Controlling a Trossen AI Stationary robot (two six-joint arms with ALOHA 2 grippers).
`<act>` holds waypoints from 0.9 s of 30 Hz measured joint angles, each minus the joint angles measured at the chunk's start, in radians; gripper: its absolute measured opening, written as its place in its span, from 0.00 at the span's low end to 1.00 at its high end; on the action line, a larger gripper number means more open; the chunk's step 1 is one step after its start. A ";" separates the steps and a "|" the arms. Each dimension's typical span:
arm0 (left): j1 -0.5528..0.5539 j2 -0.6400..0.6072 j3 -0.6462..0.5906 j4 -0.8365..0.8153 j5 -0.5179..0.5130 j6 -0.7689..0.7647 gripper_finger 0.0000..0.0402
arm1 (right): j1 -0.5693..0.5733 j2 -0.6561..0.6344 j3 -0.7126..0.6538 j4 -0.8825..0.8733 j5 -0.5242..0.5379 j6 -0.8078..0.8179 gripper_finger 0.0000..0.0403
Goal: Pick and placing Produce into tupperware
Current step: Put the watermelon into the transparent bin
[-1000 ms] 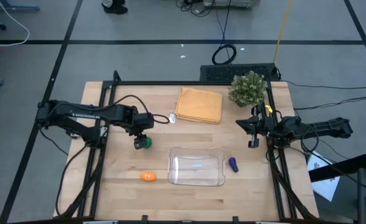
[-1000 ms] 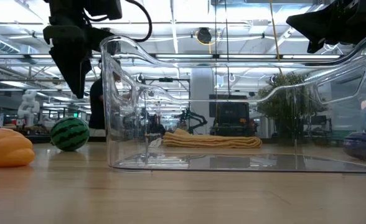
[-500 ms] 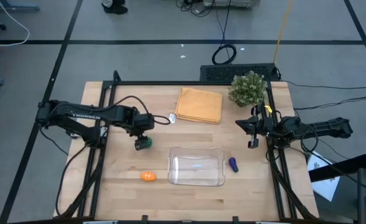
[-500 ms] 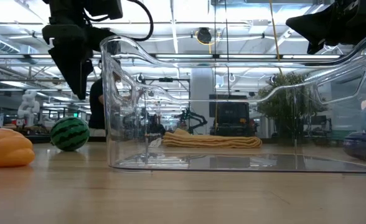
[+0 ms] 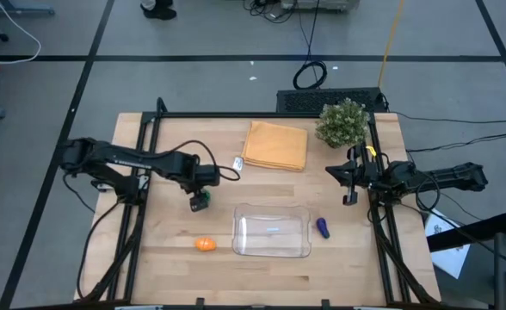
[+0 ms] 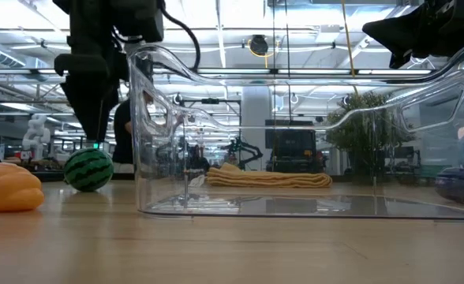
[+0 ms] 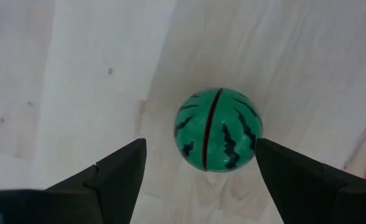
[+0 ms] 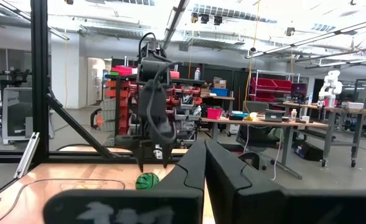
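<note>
The dark-green striped ball (image 7: 217, 138) rests on the wooden table, left of the clear tupperware (image 5: 237, 232). My left gripper (image 7: 200, 148) hangs just above the ball (image 6: 88, 170) and points down. It is open, with one finger on either side of the ball and neither touching it. In the high view the left gripper (image 5: 200, 199) covers most of the ball. The orange piece (image 5: 204, 244) lies near the tupperware's near left corner. The purple eggplant (image 5: 322, 227) lies just right of the tupperware. My right gripper (image 5: 348, 186) waits shut at the table's right edge.
A folded orange-tan cloth (image 5: 275, 145) lies at the far middle, with a small white object (image 5: 238, 163) to its left. A bushy potted plant (image 5: 342, 123) stands at the far right corner. Black frame rails run along the table's left and right sides.
My left gripper has come down, and a little toward the table's right and near side, over the striped ball. Its fingers now hang close above the ball. The ball and the other pieces have stayed where they were.
</note>
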 joint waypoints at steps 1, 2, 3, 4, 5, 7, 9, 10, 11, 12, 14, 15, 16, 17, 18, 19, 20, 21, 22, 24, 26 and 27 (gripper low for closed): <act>0.000 0.011 0.000 0.000 0.007 0.000 0.77 | 0.000 0.000 0.000 0.000 0.000 0.000 0.00; 0.000 0.019 0.000 0.000 0.017 0.000 0.77 | 0.000 0.000 0.000 0.000 0.000 -0.001 0.00; 0.000 0.025 0.000 0.000 0.023 0.001 0.77 | 0.000 0.000 0.000 0.000 0.000 -0.001 0.00; 0.000 0.028 0.000 0.000 0.027 0.001 0.77 | 0.000 0.000 0.000 0.000 0.000 -0.001 0.00; 0.000 0.031 0.000 0.001 0.032 0.002 0.77 | 0.000 0.000 0.000 0.000 0.000 -0.001 0.00; 0.000 0.034 0.000 0.012 0.040 0.004 0.77 | 0.000 0.000 0.000 0.000 0.000 -0.002 0.00; 0.000 0.033 0.000 0.021 0.041 0.005 0.77 | 0.000 0.000 0.000 0.000 0.000 -0.002 0.00; -0.002 0.033 0.000 0.024 0.040 0.009 0.77 | 0.000 0.000 0.000 0.000 0.000 -0.002 0.00; -0.004 0.034 0.000 0.029 0.040 0.018 0.77 | 0.000 0.000 0.000 0.000 0.000 -0.002 0.00; -0.006 0.034 0.000 0.039 0.039 0.025 0.77 | 0.000 0.000 0.000 0.000 0.000 -0.002 0.00; -0.006 0.033 0.000 0.057 0.044 0.034 0.77 | 0.000 0.000 0.000 0.000 0.000 -0.002 0.00; -0.006 0.033 0.000 0.064 0.048 0.036 0.77 | 0.000 0.000 0.000 0.000 0.000 -0.002 0.00; -0.006 0.033 0.000 0.069 0.049 0.039 0.77 | 0.000 0.000 0.000 0.000 0.000 -0.001 0.00; -0.006 0.033 0.000 0.071 0.050 0.039 0.77 | 0.000 0.000 0.000 0.000 0.000 -0.001 0.00; -0.006 0.033 0.000 0.070 0.050 0.038 0.77 | 0.000 0.000 0.000 0.000 0.000 0.000 0.00; -0.006 0.034 0.000 0.069 0.051 0.034 0.77 | 0.000 0.000 0.000 0.000 0.000 0.000 0.00; -0.006 0.034 0.000 0.069 0.051 0.027 0.77 | 0.000 0.000 0.000 0.000 0.000 0.000 0.00; -0.006 0.033 0.000 0.069 0.051 0.019 0.77 | 0.000 0.000 0.000 0.000 0.000 0.000 0.00; -0.006 0.034 0.000 0.069 0.049 0.006 0.77 | 0.000 0.000 0.000 0.000 0.000 0.000 0.00; -0.006 0.033 0.000 0.069 0.043 -0.020 0.77 | 0.000 0.000 0.000 0.000 0.000 0.000 0.00; -0.006 0.034 0.000 0.068 0.040 -0.023 0.77 | 0.000 0.000 0.000 0.000 0.000 0.000 0.00; -0.007 0.034 0.000 0.068 0.039 -0.025 0.77 | 0.000 0.000 0.000 0.000 0.000 0.000 0.00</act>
